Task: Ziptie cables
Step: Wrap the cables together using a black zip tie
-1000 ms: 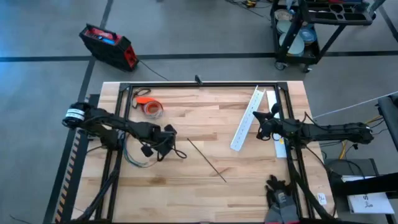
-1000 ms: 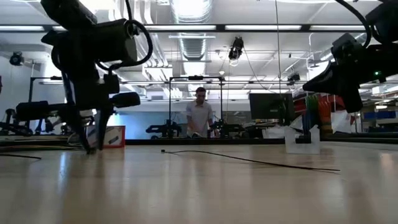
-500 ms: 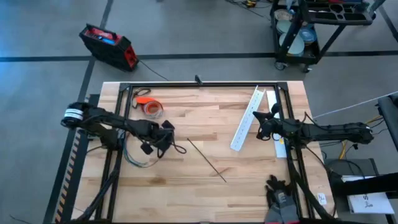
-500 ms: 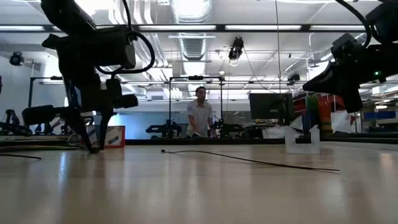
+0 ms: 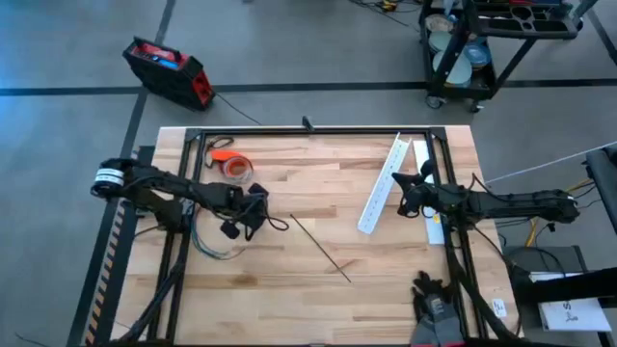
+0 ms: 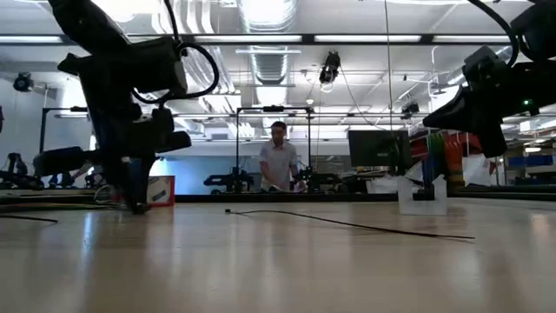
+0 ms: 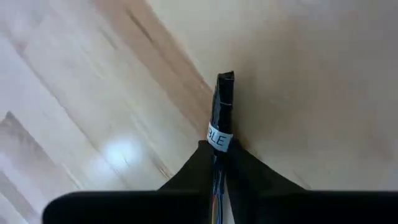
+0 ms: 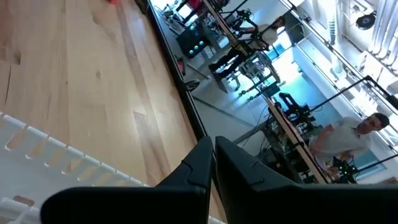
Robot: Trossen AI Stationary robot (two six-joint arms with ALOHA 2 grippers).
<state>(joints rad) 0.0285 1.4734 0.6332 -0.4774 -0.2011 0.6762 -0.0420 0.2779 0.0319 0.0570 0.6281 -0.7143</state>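
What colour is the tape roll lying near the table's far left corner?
Orange: the round tape roll shows best in the high view.

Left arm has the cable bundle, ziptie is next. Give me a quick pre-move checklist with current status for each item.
1. Left gripper shut on the cables, a bundle of green, blue and dark thin wires: ok, a labelled dark end sticks out between the fingers.
2. Rest of the bundle free of snags: cannot tell; loops trail on the table under the left arm.
3. The ziptie, a thin dark strip, reachable: ok, lying flat on bare wood mid-table, touching nothing.
4. Right gripper free to pick: ok, shut and empty, above the long white slotted channel.
5. Orange tape roll out of the way: ok.
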